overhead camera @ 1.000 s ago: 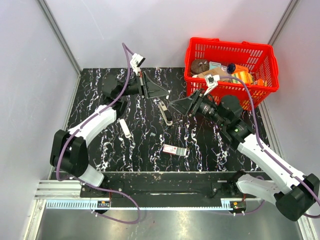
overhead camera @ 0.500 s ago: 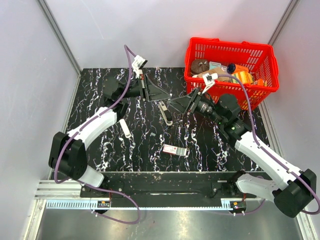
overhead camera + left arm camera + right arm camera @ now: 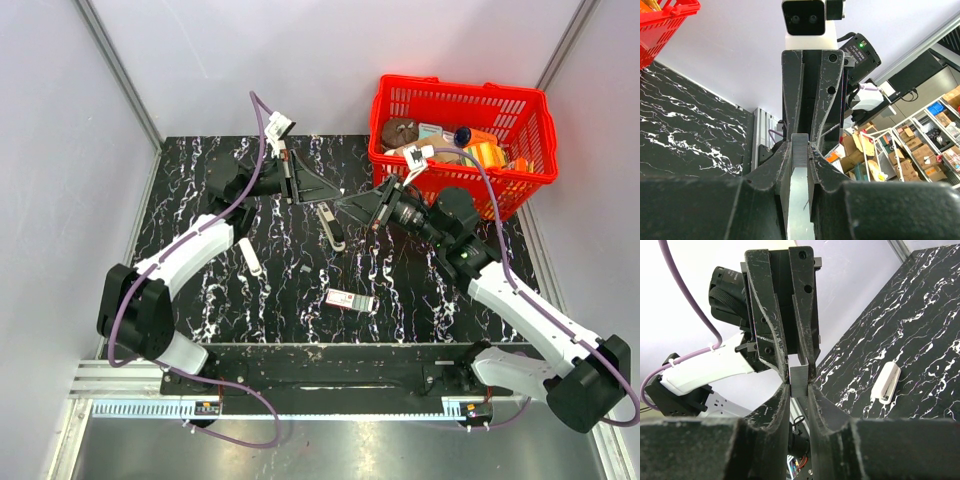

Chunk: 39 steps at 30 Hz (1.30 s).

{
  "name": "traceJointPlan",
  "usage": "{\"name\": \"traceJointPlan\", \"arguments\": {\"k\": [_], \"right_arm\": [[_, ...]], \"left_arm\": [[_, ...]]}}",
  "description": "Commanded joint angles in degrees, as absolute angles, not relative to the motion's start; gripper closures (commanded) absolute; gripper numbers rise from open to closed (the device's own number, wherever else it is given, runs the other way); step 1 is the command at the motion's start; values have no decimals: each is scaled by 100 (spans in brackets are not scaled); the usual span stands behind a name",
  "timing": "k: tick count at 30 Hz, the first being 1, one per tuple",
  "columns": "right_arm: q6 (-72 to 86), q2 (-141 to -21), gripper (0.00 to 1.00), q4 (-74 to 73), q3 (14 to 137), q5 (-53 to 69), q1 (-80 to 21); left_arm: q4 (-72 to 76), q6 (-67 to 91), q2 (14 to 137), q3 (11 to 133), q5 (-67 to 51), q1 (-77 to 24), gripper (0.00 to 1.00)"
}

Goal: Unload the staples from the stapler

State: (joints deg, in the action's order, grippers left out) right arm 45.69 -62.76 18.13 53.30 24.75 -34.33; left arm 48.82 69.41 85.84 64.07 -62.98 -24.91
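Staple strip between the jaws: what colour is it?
Grey-silver; the staple strip shows best in the right wrist view.

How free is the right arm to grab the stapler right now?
Probably not yet. The right gripper is pinched tip to tip with the left gripper on a strip of staples. The stapler lies just below with nothing over it, so the way looks free once the right lets go.

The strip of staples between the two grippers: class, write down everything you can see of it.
The strip of staples is a small grey metal block, finely ribbed, with one smooth pale side in the left wrist view. It is held in the air, apart from the stapler on the table. The left gripper and right gripper meet tip to tip and both pinch it from the sides.
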Motion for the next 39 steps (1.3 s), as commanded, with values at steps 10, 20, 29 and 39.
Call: {"name": "traceJointPlan", "arguments": {"k": [10, 20, 29, 39], "right_arm": [[4210, -6003, 86, 1091, 5335, 2408, -3419], [3885, -5854, 89, -368, 5142, 1943, -3419], [3726, -5871, 91, -1327, 4896, 1336, -3410], [3964, -5696, 92, -1802, 4211, 791, -3419]], "left_arm": [[2973, 5091, 8209, 6688, -6407, -2365, 48], [-1580, 917, 8613, 7699, -5459, -2083, 34], [-2127, -561, 9228, 7471, -4756, -2127, 29], [-2197, -1775, 9887, 7304, -3210, -2961, 30]]}}
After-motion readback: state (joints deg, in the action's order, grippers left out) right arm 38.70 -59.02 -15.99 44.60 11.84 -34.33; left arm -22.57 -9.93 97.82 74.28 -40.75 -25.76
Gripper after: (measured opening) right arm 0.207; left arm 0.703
